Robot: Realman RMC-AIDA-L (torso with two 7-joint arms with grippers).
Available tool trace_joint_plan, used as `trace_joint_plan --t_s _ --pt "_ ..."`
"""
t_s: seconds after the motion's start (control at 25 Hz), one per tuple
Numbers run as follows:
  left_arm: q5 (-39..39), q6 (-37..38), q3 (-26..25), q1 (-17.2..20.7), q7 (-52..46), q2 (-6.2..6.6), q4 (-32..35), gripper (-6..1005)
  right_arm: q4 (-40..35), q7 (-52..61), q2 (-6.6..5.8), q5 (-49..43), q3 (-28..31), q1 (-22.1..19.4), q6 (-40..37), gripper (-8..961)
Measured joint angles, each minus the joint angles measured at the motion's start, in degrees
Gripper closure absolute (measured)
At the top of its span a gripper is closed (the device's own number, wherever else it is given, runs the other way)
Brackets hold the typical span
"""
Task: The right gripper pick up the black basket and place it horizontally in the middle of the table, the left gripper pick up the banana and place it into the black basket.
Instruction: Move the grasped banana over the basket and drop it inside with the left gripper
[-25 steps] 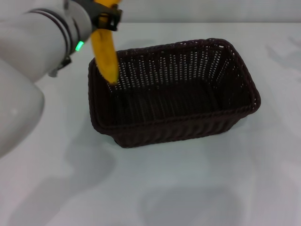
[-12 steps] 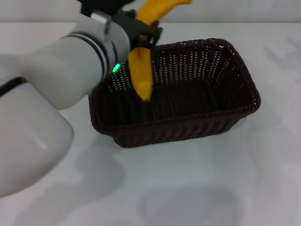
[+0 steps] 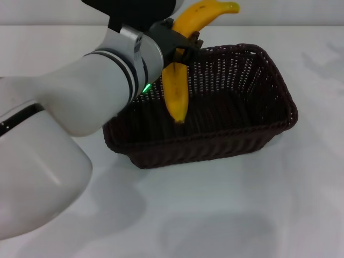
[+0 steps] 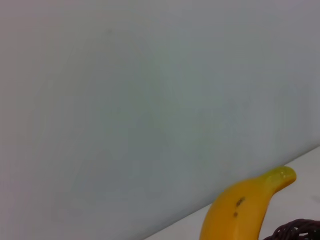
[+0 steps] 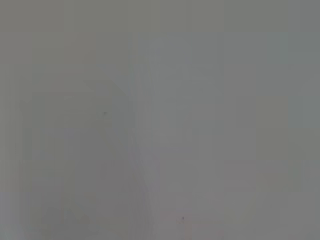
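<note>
The black basket point(image 3: 226, 115) lies lengthwise in the middle of the white table point(image 3: 226, 215) in the head view. My left gripper point(image 3: 180, 45), on the bulky white arm with a green light, is shut on the yellow banana point(image 3: 177, 91). It holds the banana above the basket's left half, one end hanging down inside the rim, the other end pointing up and right. The banana's upper end also shows in the left wrist view point(image 4: 245, 210), with a bit of the basket rim point(image 4: 295, 230). The right gripper is out of view.
The left arm's white body point(image 3: 48, 150) covers the left part of the table. The right wrist view shows only a plain grey surface.
My left gripper has carried the banana to the right, from over the basket's left rim to above its left half. The basket has not moved.
</note>
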Motion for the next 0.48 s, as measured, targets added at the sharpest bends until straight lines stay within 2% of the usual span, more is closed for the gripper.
trace_joint_plan --t_s 0.36,0.48 --pt "0.0 0.5 -0.1 -0.1 -0.8 -0.03 0.4 506 0.0 0.0 0.0 0.0 0.0 0.1 0.0 126" --pt "0.0 0.8 -0.4 0.0 -0.9 0.01 0.6 378 0.0 0.0 0.0 0.0 0.0 0.1 0.0 126"
